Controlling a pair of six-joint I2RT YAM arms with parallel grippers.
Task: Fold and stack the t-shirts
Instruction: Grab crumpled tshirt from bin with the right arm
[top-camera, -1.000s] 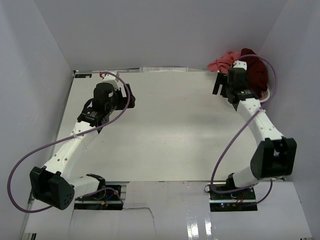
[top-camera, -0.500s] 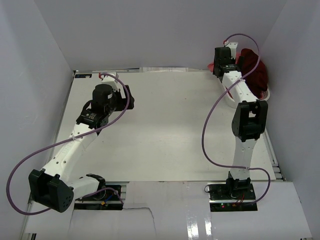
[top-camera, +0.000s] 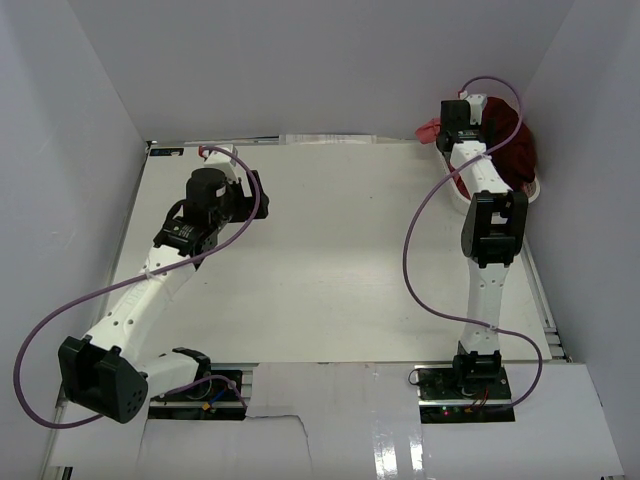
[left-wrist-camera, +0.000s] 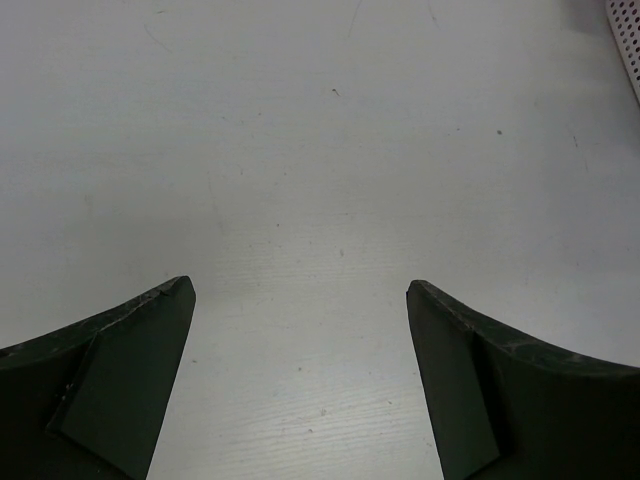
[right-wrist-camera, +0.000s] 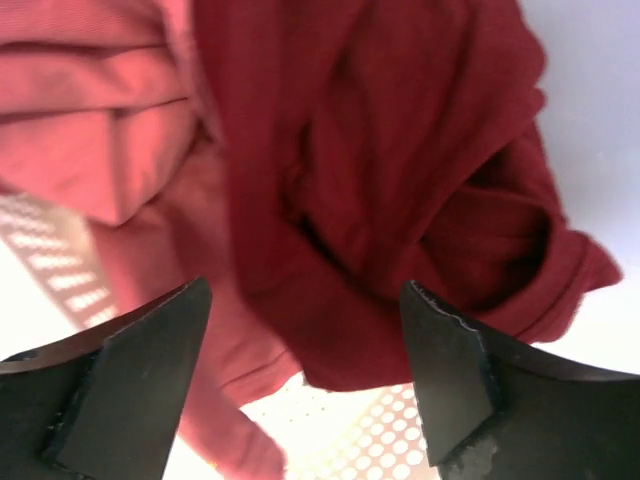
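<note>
At the worktop (top-camera: 350, 260) far-right corner, right gripper (right-wrist-camera: 305, 290) wide over maroon t-shirt (right-wrist-camera: 400, 180) beside coral t-shirt (right-wrist-camera: 90, 130); both wrist views show the basket (right-wrist-camera: 370, 435) perforations. Left gripper (left-wrist-camera: 300, 288) wide.

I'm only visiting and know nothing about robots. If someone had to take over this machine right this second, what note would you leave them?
Left gripper: open and empty, over the bare table.
Right gripper: open, just above the shirts, holding nothing yet.
Shirts: the dark red shirt and the pink shirt lie crumpled together in the white basket at the table's far right corner.
Done: nothing. Neither shirt is out of the basket or folded.
Left: take out each shirt, spread it flat, fold it, then stack the two.
</note>
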